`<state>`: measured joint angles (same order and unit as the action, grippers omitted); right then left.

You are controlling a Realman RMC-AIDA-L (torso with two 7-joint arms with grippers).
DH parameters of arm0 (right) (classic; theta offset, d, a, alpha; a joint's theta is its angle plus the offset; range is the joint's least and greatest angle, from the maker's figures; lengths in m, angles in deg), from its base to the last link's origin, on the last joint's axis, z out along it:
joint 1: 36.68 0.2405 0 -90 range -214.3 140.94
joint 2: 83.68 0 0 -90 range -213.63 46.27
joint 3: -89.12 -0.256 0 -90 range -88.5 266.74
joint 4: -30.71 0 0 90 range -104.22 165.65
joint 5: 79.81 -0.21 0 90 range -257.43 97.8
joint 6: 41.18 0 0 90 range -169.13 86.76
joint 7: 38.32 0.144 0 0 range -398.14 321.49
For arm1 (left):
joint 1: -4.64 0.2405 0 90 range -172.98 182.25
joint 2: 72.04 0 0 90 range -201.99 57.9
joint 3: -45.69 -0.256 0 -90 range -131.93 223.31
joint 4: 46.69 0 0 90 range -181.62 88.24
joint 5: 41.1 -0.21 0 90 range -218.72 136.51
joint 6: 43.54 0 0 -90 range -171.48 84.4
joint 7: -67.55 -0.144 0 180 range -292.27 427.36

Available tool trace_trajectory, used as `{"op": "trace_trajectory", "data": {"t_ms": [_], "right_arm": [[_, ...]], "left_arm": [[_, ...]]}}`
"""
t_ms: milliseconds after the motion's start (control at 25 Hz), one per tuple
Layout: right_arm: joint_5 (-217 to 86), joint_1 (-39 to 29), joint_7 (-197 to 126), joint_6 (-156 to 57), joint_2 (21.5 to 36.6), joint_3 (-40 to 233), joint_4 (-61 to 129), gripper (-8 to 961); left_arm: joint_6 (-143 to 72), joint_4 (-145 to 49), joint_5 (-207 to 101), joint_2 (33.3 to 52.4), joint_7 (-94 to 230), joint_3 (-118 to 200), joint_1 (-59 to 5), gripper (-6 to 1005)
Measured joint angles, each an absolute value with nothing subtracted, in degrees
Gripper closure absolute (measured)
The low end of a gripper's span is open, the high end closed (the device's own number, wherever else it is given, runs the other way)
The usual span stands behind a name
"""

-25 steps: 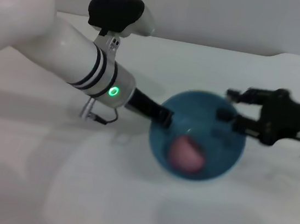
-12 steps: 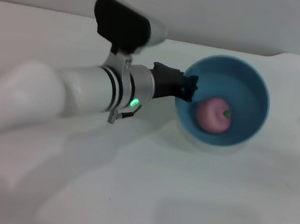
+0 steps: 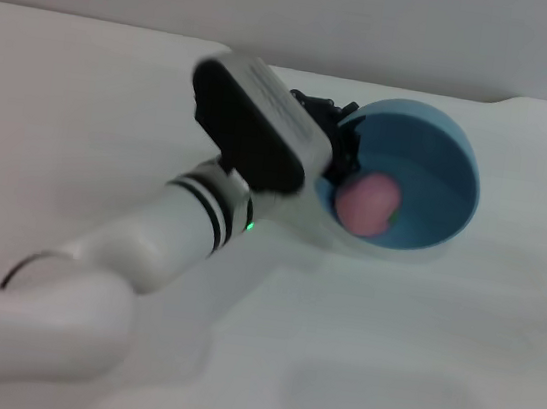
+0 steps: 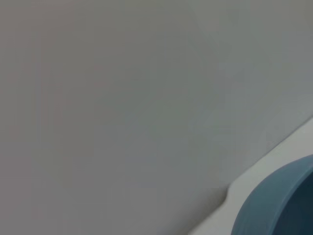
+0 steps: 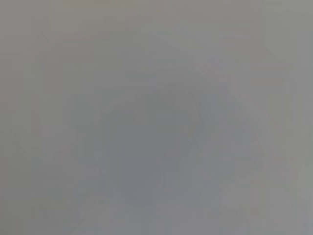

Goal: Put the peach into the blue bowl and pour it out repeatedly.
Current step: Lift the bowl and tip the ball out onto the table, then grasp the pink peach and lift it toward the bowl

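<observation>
Peach (image 3: pixel 366 203) is seen lying inside the blue bowl (image 3: pixel 444 136), which is tipped toward the camera. The bowl's left rim is gripped by the left gripper (image 3: pixel 341 151), clamped on it. A pour is judged underway; further tilting is called for until the fruit rolls onto the white table (image 3: pixel 384 360).

Peach (image 3: pixel 366 203) in tilted blue bowl (image 3: pixel 439 176)

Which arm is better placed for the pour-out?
Left. The left gripper is at the rim of the blue bowl, which is tipped with the peach inside against its lower wall. The right arm is absent from the head view, and its wrist camera shows only blank grey.
</observation>
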<state>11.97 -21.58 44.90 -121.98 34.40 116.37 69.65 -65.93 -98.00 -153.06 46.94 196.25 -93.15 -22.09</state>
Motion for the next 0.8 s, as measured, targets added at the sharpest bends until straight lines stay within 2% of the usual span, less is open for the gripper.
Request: {"op": "trace_trajectory", "data": {"t_ms": [120,520,800], "right_arm": [[11.99,-21.47,44.9,-121.66,34.41,116.31,69.53,468],[11.75,-21.12,44.9,-121.6,34.54,116.23,69.1,463],[11.88,-20.89,44.9,-121.57,34.53,116.42,68.53,458]], "left_arm": [[-78.77,-94.07,-152.7,47.11,186.75,-101.51,-22.38,1001],[-88.8,-92.79,-151.44,47.06,169.88,-106.71,-21.96,1001],[-88.26,-92.46,-151.41,47.0,175.87,-106.3,-22.38,1000]]}}
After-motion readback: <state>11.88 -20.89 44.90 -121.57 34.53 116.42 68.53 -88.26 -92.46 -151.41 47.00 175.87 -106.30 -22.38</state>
